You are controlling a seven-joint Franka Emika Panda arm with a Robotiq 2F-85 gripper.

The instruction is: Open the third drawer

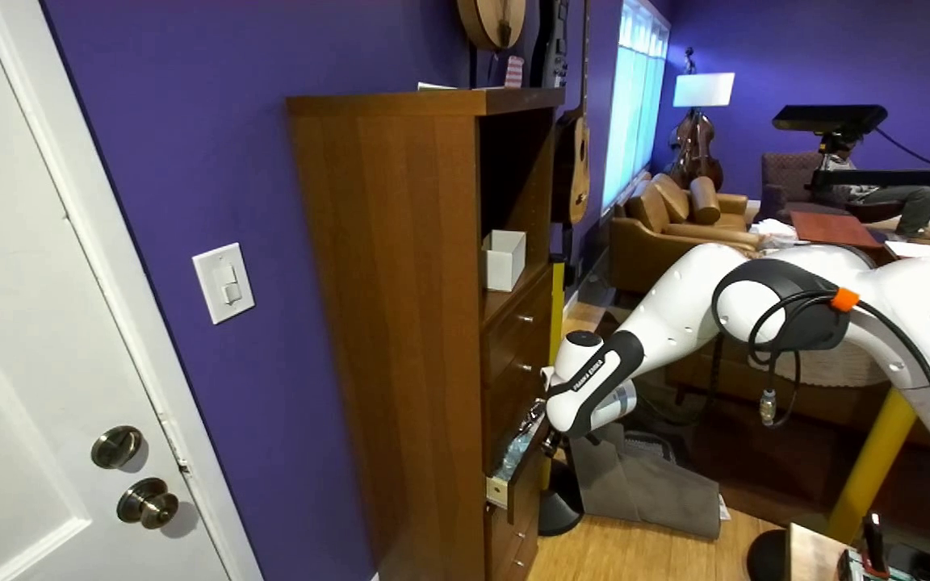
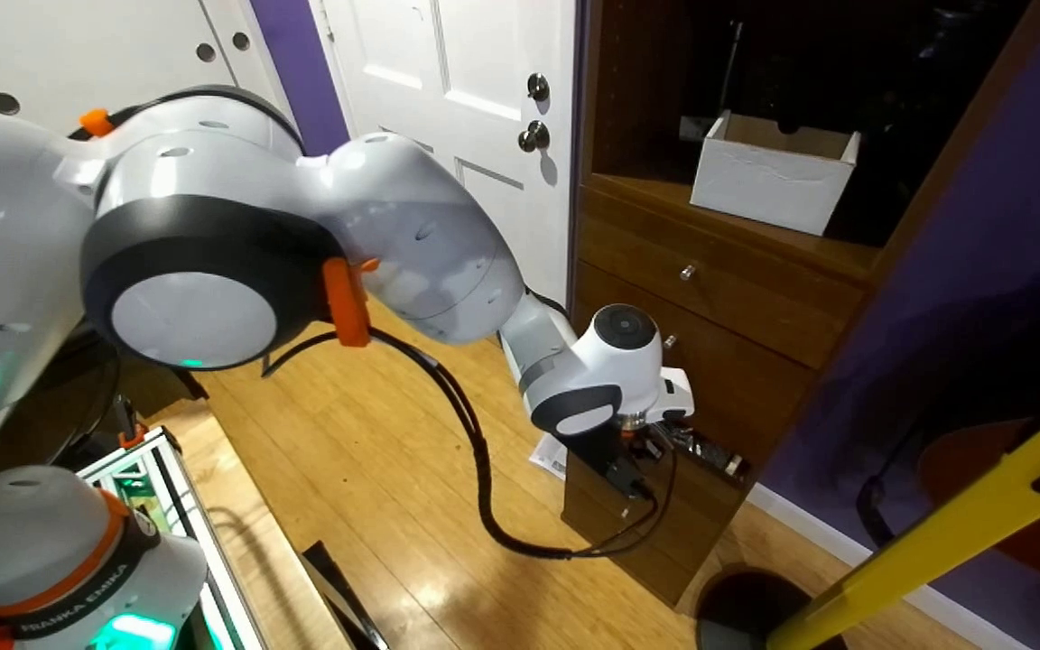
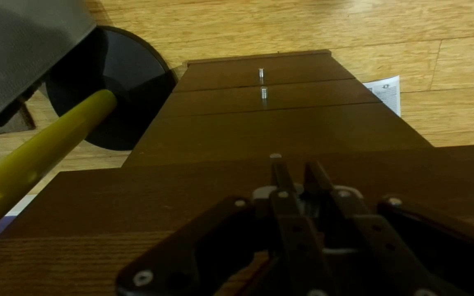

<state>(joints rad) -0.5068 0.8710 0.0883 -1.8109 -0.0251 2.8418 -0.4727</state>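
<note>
The third drawer stands pulled out of the tall brown cabinet. Its pale side (image 1: 497,491) shows in an exterior view, and its brown front (image 2: 705,506) in an exterior view. In the wrist view the front (image 3: 146,197) spans the picture. My gripper (image 3: 296,164) points down along the front, at its middle, with only a narrow gap between the fingers. A small shiny ribbed bit, seemingly the knob (image 3: 310,209), shows between them; the rest is hidden. In an exterior view the gripper (image 1: 552,442) is at the front, mostly behind the wrist.
The tall cabinet (image 1: 400,323) has more drawers above and below, with small knobs. A white box (image 2: 768,176) sits on its shelf. A yellow pole (image 2: 944,533) on a round black base (image 3: 130,119) stands beside the cabinet. A white sheet (image 3: 387,92) lies on the floor.
</note>
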